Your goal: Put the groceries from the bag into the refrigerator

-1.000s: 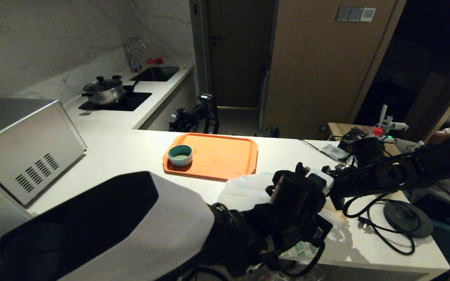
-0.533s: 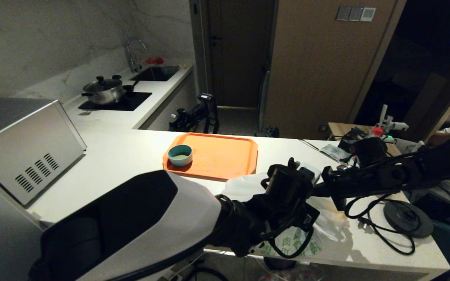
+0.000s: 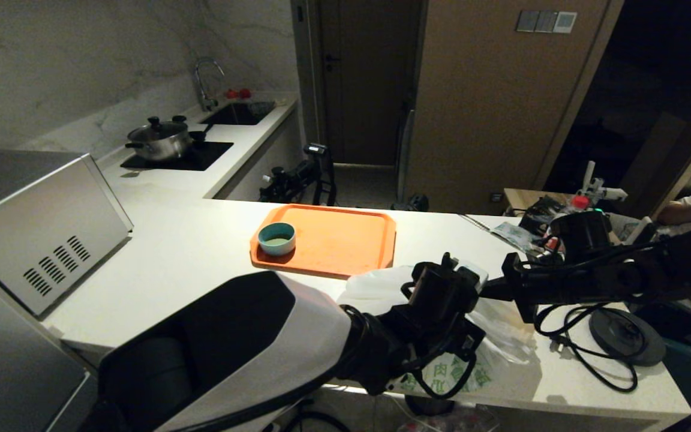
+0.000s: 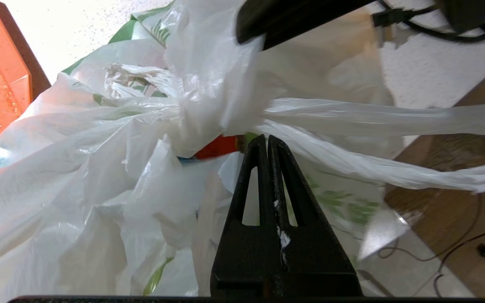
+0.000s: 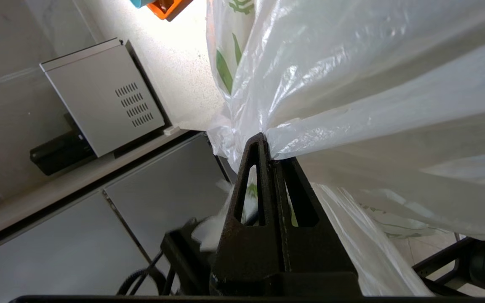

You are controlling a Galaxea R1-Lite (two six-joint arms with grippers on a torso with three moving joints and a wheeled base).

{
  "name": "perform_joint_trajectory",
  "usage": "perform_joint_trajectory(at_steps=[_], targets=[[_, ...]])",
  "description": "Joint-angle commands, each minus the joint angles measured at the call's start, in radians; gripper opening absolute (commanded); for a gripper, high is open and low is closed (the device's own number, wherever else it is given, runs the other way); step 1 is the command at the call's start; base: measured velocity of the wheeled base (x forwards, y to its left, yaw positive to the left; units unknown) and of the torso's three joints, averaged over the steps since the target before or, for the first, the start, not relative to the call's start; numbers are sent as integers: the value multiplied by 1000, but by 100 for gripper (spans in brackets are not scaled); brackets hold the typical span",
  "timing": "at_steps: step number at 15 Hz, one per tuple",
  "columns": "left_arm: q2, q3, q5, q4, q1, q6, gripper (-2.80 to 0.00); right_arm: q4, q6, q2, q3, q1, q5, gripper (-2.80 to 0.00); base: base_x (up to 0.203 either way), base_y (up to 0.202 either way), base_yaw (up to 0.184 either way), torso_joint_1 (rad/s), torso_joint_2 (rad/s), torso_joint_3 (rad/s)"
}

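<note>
The right hand, apparently pinching the bag (image 3: 495, 336), has risen slightly.

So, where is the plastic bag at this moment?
In the head view, the bag lies at the counter's near edge, just right of the orange tray, between both grippers.

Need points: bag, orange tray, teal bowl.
bag (image 4: 99, 139), left wrist view, on its crinkled white plastic beside the knot.
orange tray (image 3: 339, 240), head view, on its bare floor.
teal bowl (image 3: 277, 231), head view, on its rim.
</note>
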Motion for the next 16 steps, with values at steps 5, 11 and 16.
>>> perform_joint_trajectory(at_steps=[5,11,16], targets=[[76,-129,3,61,33,6,-280,-77,5,-51,71,-7,6,-280,0,0,0,0,0,0],[115,-184,13,90,74,6,-280,-89,5,-58,101,-24,9,-280,0,0,0,0,0,0],[127,-242,43,107,107,5,-280,-90,5,-58,114,-30,15,-280,0,0,0,0,0,0]])
